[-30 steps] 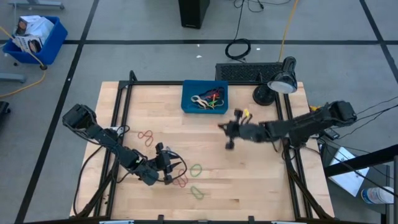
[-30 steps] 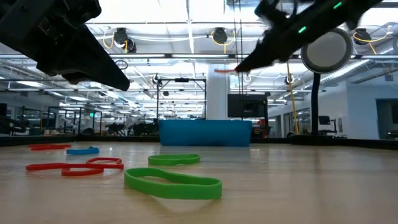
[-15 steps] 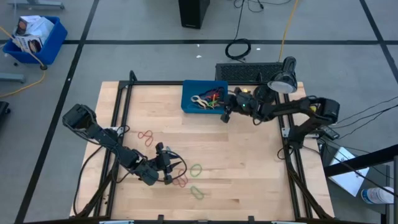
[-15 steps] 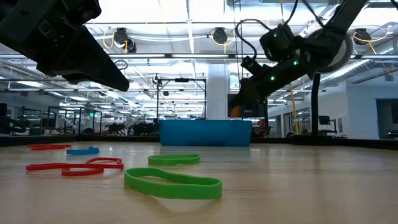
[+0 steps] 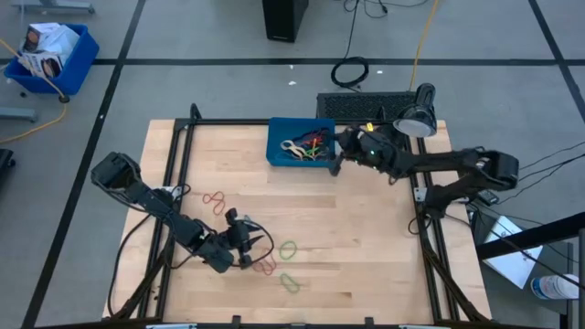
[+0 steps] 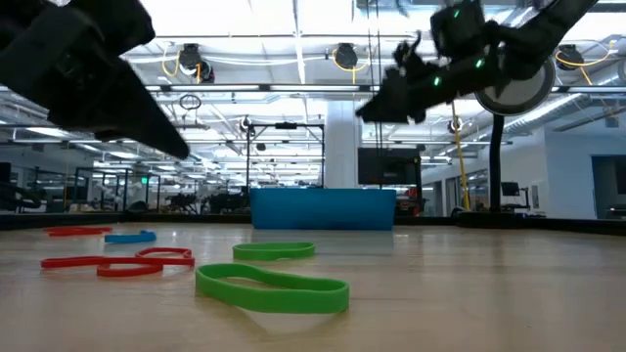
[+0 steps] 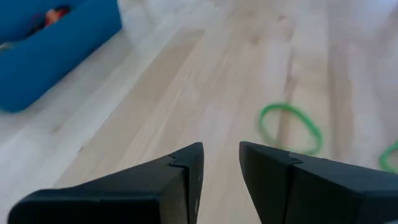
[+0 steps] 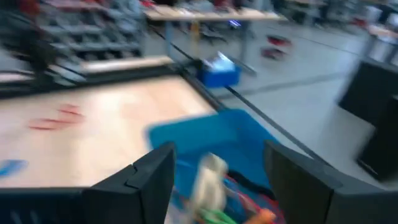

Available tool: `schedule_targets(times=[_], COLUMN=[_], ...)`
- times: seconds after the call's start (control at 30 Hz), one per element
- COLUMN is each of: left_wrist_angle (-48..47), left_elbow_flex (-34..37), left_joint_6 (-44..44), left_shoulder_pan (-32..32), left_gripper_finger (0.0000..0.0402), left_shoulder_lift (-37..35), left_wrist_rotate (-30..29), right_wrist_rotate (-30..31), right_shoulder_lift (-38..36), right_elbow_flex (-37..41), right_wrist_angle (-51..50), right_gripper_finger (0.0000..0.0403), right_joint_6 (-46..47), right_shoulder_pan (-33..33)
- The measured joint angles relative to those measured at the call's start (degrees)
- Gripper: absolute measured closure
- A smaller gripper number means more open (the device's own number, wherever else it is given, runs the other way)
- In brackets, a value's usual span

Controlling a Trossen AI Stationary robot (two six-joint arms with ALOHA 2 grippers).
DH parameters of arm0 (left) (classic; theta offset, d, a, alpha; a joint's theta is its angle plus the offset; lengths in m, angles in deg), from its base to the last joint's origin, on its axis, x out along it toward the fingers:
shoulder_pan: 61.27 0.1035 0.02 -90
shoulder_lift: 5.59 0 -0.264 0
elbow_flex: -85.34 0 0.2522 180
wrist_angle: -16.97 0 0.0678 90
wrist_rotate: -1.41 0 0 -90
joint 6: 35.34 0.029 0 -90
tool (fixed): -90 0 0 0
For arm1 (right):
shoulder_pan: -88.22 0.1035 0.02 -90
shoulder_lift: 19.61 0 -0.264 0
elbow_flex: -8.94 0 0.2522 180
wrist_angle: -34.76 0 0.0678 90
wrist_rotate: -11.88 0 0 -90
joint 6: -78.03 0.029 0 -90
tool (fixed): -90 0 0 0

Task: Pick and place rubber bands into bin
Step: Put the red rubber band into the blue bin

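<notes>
The blue bin (image 5: 277, 157) stands at the table's far edge and holds several rubber bands (image 5: 306, 146) in tan, red, green and yellow. My right gripper (image 5: 335, 163) hovers open over the bin's right rim (image 8: 186, 134), and nothing shows between its fingers. Loose rubber bands lie flat on the wood: a red one (image 5: 215, 199), a green one (image 5: 289, 249), another green one (image 5: 290, 281) and a red one (image 5: 265, 267). My left gripper (image 5: 249, 251) hovers open just left of these, its fingers (image 7: 186, 168) apart with bare wood between them.
A desk lamp (image 5: 413, 121) stands at the table's far right corner, close behind my right arm. A black mat (image 5: 361, 105) lies beyond the bin. Black rails (image 5: 178, 155) run along the table's sides. A larger blue bin (image 5: 50, 55) sits on the floor, far left.
My right gripper has gone from mid-table toward the far edge, up to the bin's right rim, and has opened. The red band seen at its fingertips a second ago no longer shows there.
</notes>
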Motion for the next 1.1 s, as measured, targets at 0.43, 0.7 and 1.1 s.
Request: schedule_targets(times=[0.43, 0.7, 1.1], left_wrist_angle=[-50.6, -54.7, -50.4], left_elbow_flex=[-5.5, -1.4, 9.4], left_joint_6=[-42.1, -54.8, -59.2], left_shoulder_pan=[-0.3, -1.6, 9.8], left_gripper_finger=[0.0291, 0.0288, 0.0106], left_shoulder_lift=[-3.4, -3.4, -8.7], left_wrist_rotate=[11.7, 13.6, 15.3], right_wrist_rotate=[-1.8, 11.6, 17.0], right_shoulder_lift=[-4.0, -1.7, -1.7], right_elbow_flex=[11.7, 23.6, 28.4], right_wrist_angle=[2.4, 16.2, 23.6], right_gripper_finger=[0.0214, 0.0235, 0.0241], right_joint_6=[5.5, 13.2, 11.8], right_shoulder_pan=[28.9, 41.4, 40.8])
